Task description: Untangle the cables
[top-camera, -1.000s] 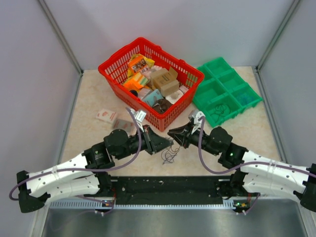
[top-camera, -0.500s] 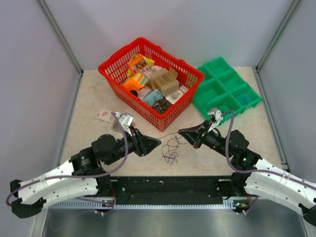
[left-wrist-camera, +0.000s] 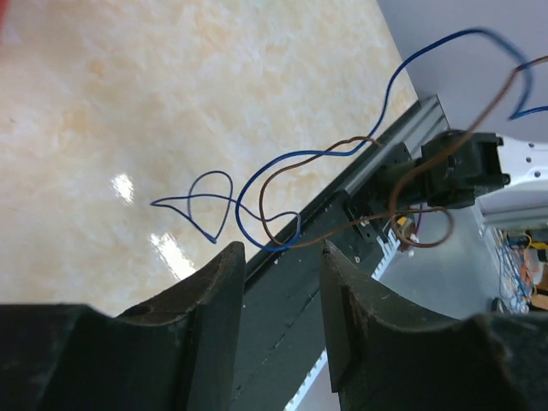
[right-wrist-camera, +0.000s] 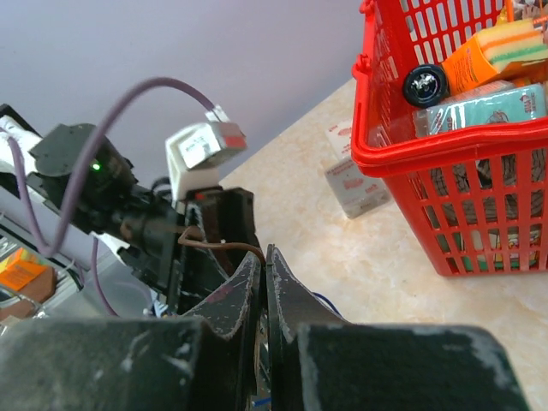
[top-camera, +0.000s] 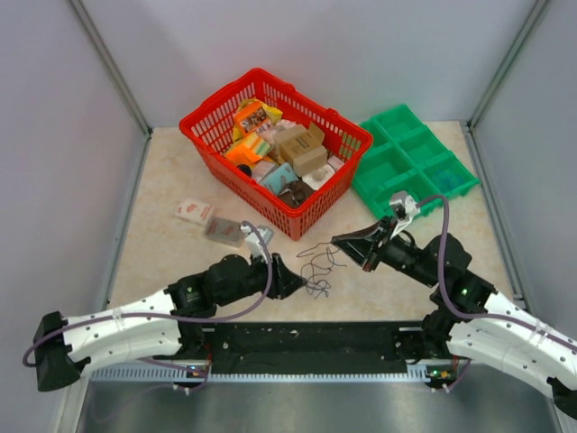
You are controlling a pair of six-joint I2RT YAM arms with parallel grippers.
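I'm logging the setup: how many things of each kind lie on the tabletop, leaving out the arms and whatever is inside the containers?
Basket: 1
Tray: 1
Packets: 2
Cable tangle: 1
Total: 5

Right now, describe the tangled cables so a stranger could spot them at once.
Find the red basket. In front of it, between the left gripper and right gripper, lies a scribble of cables. Unlike the arms' thick lilac cords, they are hair-thin, blue and brown.
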